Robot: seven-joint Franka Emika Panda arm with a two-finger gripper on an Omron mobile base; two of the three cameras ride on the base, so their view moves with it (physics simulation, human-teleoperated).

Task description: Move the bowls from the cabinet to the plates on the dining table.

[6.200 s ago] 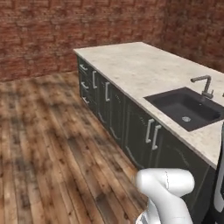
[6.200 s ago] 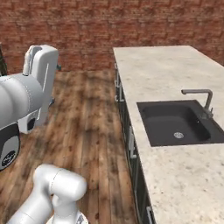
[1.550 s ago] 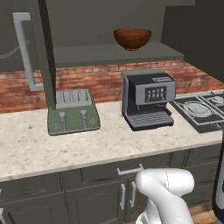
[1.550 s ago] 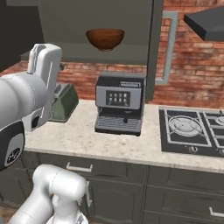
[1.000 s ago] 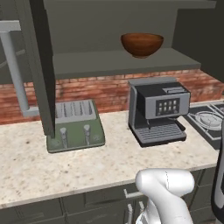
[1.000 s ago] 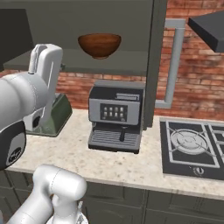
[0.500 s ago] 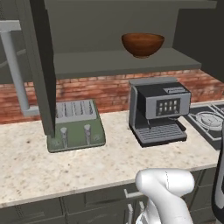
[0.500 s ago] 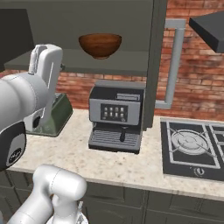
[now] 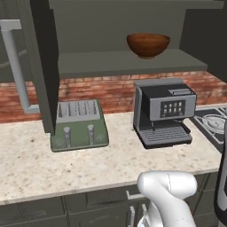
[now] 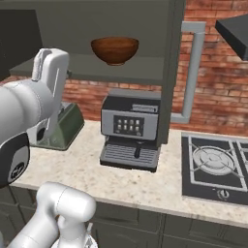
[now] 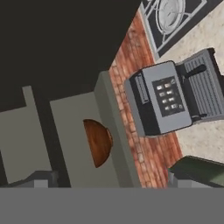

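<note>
- My arm rises folded in front of the counter [image 9: 26,168], and my hand looks toward the open cabinet [image 10: 63,29], rolled so that the scene lies on its side in the hand view.
- My gripper [image 11: 109,181] has its fingers spread wide with nothing between them; they are apart from every object (only their dark tips [image 11: 41,179] show at the bottom edge).
- The reddish-brown bowl [image 9: 148,45] stands upright on the cabinet's inner shelf [image 9: 133,62], above the coffee machine [image 9: 164,111].
- The coffee machine stands on the counter directly below the bowl; the green toaster [image 9: 79,124] is beside the coffee machine, on its left in the left base view.
- The stove top [image 10: 215,167] lies on the other side of the coffee machine, against the brick wall [image 9: 106,91].
- An open cabinet door [image 9: 42,66] with a long silver handle [image 9: 15,62] hangs above the toaster.
- In the hand view, the whole bowl is in view, and the toaster is cut off.
- In the right base view my own arm covers part of the toaster.
</note>
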